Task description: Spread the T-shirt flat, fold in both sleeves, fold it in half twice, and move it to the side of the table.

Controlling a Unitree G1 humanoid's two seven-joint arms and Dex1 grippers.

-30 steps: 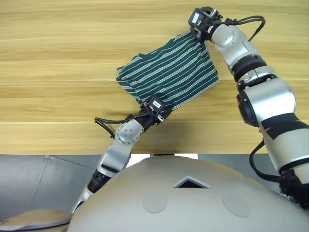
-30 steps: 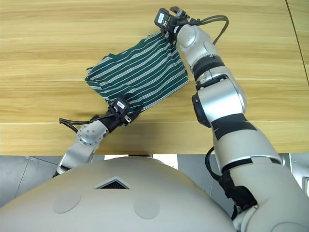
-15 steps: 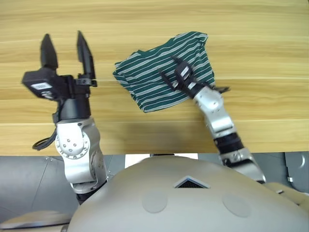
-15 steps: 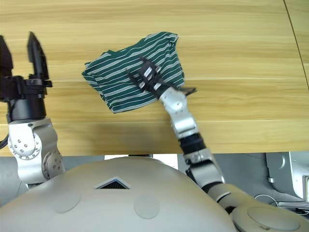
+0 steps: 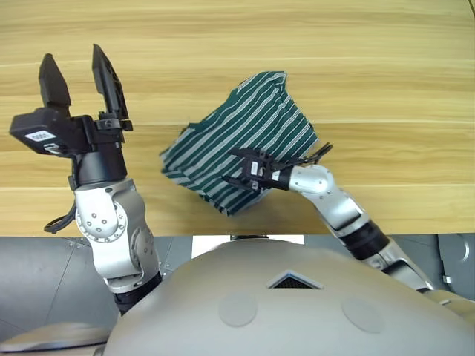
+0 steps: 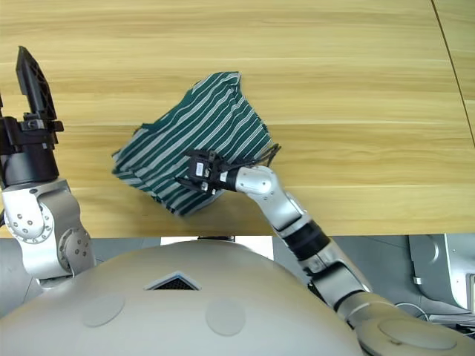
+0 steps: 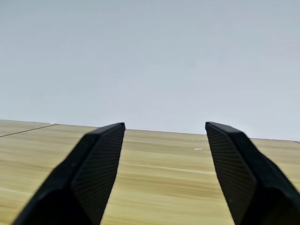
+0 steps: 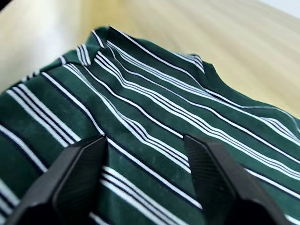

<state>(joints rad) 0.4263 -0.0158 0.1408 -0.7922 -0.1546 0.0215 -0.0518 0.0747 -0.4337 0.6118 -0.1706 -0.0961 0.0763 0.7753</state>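
Bright, even light falls on the wooden table (image 5: 356, 59), seemingly from overhead; a mild sheen runs along the planks; a soft, narrow shadow hugs the near edge of the T-shirt (image 5: 252, 133); in the right wrist view the far tabletop goes pale and blurred behind the cloth; the left gripper (image 7: 164, 124) reads as dark shapes against the bright tabletop.

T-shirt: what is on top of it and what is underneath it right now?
Over the near part of the folded T-shirt sits the right gripper, fingers open. Wooden table shows all around the cloth, so it lies on that; the tabletop beneath and the inner folds are covered.
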